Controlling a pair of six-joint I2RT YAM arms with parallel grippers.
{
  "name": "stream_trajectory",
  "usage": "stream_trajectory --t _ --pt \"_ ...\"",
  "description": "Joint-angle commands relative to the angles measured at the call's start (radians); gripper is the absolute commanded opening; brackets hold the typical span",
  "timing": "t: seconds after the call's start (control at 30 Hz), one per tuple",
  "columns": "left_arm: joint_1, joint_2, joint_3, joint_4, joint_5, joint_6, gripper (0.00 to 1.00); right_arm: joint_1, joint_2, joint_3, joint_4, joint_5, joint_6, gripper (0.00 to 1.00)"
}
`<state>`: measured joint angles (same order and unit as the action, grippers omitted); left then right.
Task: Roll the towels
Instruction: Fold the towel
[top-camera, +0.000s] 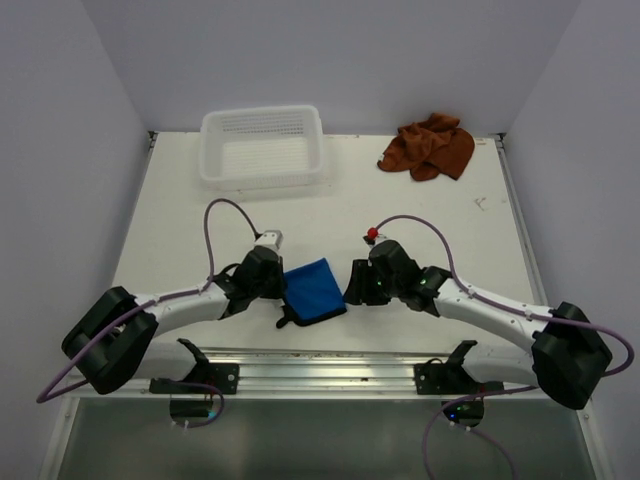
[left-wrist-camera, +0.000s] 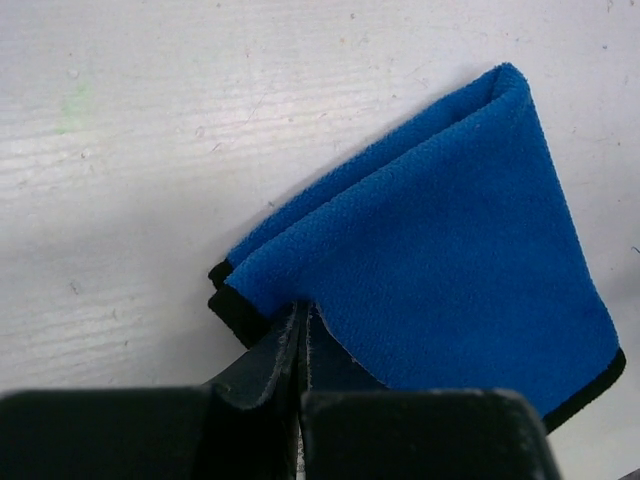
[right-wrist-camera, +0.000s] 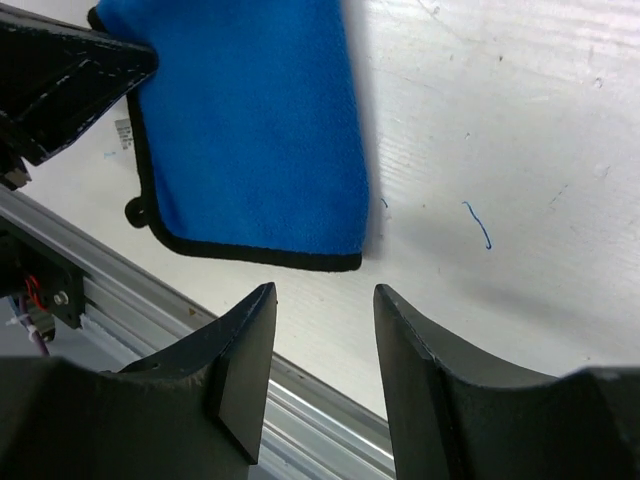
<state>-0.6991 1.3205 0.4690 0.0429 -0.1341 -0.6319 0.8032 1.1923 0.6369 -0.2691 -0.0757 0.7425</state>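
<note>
The blue towel (top-camera: 313, 290) lies folded on the table near the front edge, between my two grippers. It also shows in the left wrist view (left-wrist-camera: 440, 240) and the right wrist view (right-wrist-camera: 250, 120). My left gripper (top-camera: 281, 288) is shut on its left edge, the fingertips (left-wrist-camera: 292, 335) pressed together on top of it. My right gripper (top-camera: 352, 290) is open and empty just right of the towel, its jaws (right-wrist-camera: 322, 300) apart over bare table near the towel's black-edged corner. The rust-brown towel (top-camera: 430, 147) lies crumpled at the back right.
A white mesh basket (top-camera: 262, 180) stands at the back, left of centre. A metal rail (top-camera: 320, 365) runs along the table's near edge, close under the right gripper (right-wrist-camera: 120, 300). Walls close the table in on three sides.
</note>
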Motion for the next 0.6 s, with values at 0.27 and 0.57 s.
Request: stream_trajectory --t 0.27,0.57 --pt "0.0 -0.179 -0.017 -0.082 -0.061 -0.029 0.13 0.002 0.137 -0.014 0.156 -0.049 0.08 0.49" --pt "0.0 -0.224 0.052 -0.129 -0.048 -0.006 0.31 0.002 0.219 -0.028 0.205 -0.029 0.074 0.49"
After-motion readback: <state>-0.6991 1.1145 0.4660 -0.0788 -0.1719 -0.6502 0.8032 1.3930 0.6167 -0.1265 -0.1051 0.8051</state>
